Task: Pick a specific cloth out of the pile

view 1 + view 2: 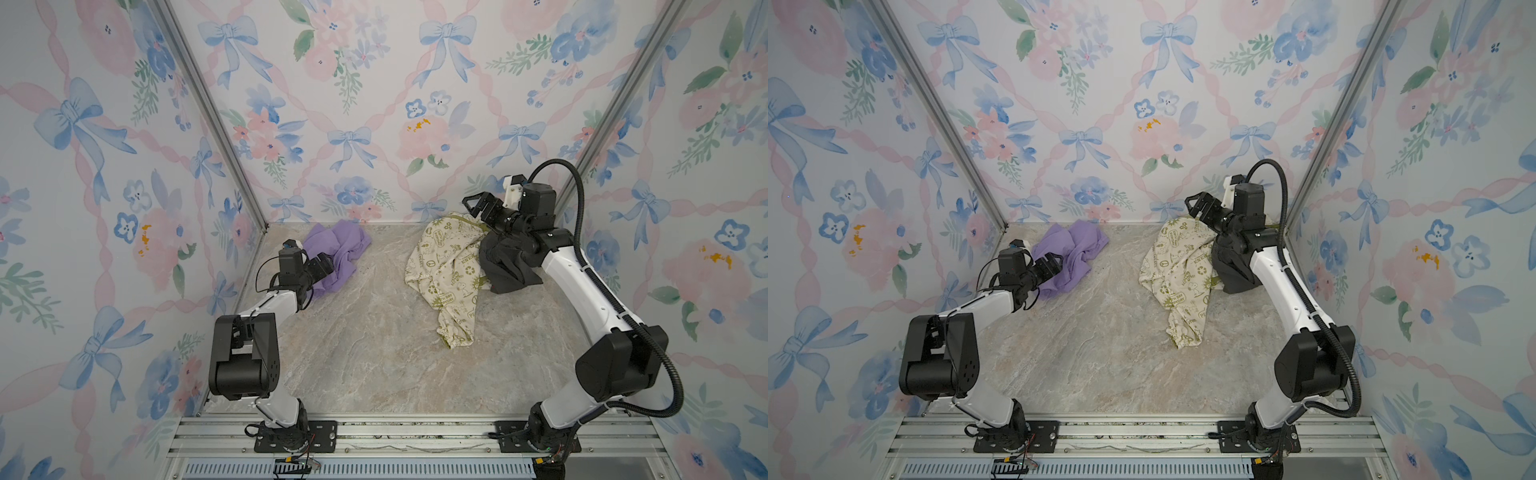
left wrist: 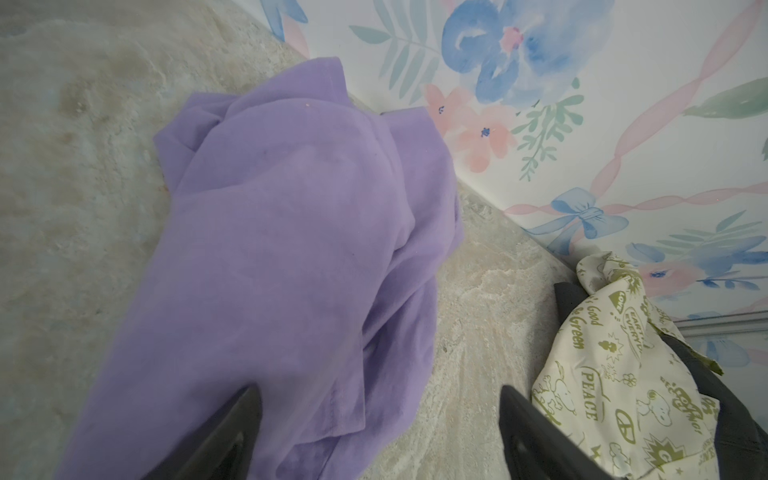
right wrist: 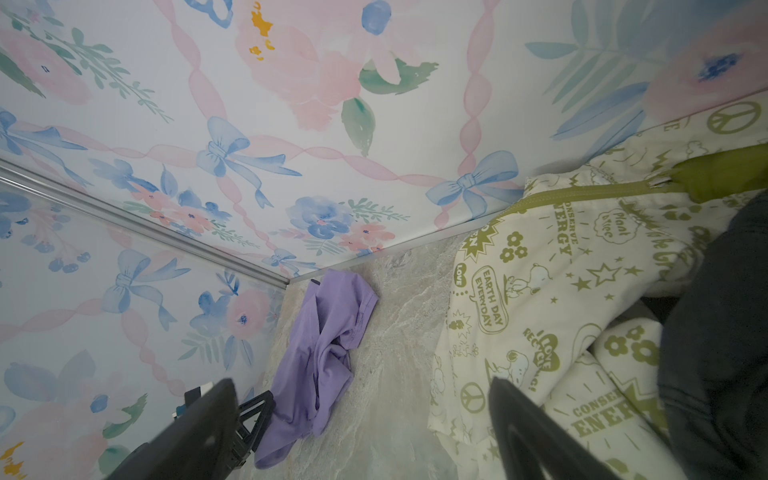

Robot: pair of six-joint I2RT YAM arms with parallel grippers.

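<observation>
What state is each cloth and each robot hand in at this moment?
Plain lavender-purple fabric cloth: crumpled on the marble-look table, apart from the other two cloths, not gripped.
Cream cloth with olive-green prints: crumpled on the table, not gripped.
Dark grey-black cloth: bunched against the cream cloth's edge.
Left hand: open, over the lavender cloth's near edge.
Right hand: open, empty, raised above the cream cloth.

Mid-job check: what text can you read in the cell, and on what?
All on the cream cloth:
"EARTH DAY EVERYDAY"
"LOVE"
"Plant a tree"
"PEACE"
"Green"
"ENERGY"
Some other print there is cut off or too small.
The lavender cloth bears none.
</observation>
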